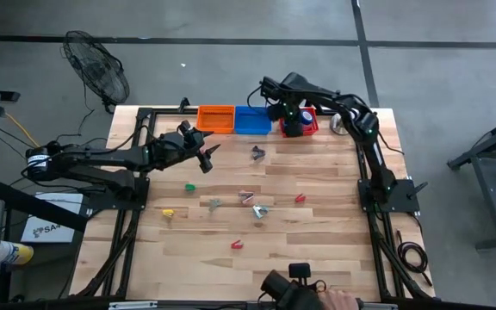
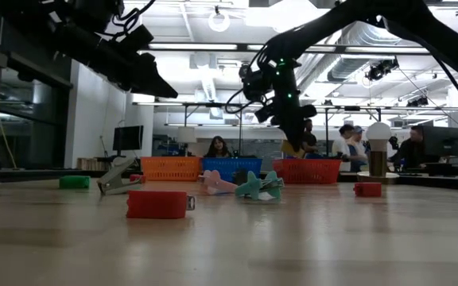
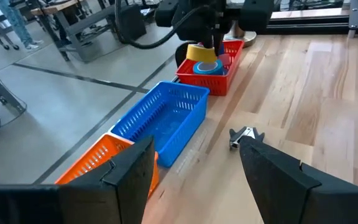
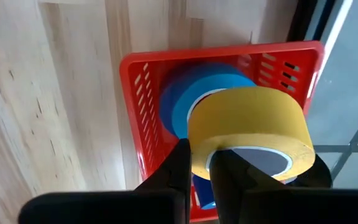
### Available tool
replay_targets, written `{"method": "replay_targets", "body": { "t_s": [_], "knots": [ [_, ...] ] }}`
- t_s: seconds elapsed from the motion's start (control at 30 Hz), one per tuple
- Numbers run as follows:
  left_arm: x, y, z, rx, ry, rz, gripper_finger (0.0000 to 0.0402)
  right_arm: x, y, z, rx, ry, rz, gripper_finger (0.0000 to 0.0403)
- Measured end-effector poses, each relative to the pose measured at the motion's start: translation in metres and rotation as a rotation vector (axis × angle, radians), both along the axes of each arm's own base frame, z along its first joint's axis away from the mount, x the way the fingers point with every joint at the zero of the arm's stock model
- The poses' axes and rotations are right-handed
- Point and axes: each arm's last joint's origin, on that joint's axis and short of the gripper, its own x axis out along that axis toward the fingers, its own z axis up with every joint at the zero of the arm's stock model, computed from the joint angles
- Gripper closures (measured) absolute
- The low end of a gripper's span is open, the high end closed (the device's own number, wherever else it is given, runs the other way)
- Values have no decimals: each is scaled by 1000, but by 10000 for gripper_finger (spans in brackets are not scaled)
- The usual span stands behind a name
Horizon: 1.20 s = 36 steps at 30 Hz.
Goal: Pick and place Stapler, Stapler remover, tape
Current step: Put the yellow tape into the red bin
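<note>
My right gripper (image 1: 293, 117) hovers over the red basket (image 1: 308, 127) at the table's far edge, shut on a yellow tape roll (image 4: 247, 121). Blue tape rolls (image 4: 207, 93) lie in that basket beneath it. My left gripper (image 1: 206, 152) is open and empty above the table's left half, near the orange basket (image 1: 216, 118). Small staplers and stapler removers lie flat on the table: a dark one (image 1: 257, 153), green (image 1: 190, 186), yellow (image 1: 168, 213), grey (image 1: 213, 204), pink (image 1: 246, 196), teal (image 1: 259, 209) and two red ones (image 1: 237, 244) (image 1: 300, 198). My right gripper pinches the yellow roll's wall (image 4: 201, 149) on the side nearest the wrist, with one finger (image 4: 229, 171) in the open centre and the other (image 4: 178, 163) outside. The fingers come from above, pointing down. The roll is lifted clear, tilted, above the blue rolls in the red basket.
A blue basket (image 1: 252, 120) stands between the orange and red ones along the far edge. A white ball on a metal base (image 1: 338, 123) stands right of the red basket. A person's hand (image 1: 334, 300) shows at the near edge. Bare wood lies along the near half.
</note>
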Motion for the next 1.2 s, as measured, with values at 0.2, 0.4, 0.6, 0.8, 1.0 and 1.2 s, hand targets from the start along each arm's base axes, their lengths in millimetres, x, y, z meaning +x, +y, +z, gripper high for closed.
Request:
{"method": "replay_targets", "body": {
  "t_s": [0.2,0.4,0.6,0.8,1.0,1.2],
  "knots": [
    [0,0,0,0,0,0,169,-1,0,-6,4,44,-3,375],
    [0,0,0,0,1,0,169,-1,0,-6,-6,45,-21,371],
    [0,0,0,-1,1,0,169,-1,-2,-6,-44,52,-46,309],
    [0,0,0,-2,4,0,169,-1,-1,-6,-37,50,-59,294],
    [0,0,0,-2,4,1,169,-1,-2,-5,-57,57,-80,292],
    [0,0,-1,-3,7,1,169,-4,0,-2,-69,79,-91,291]
  ]
}}
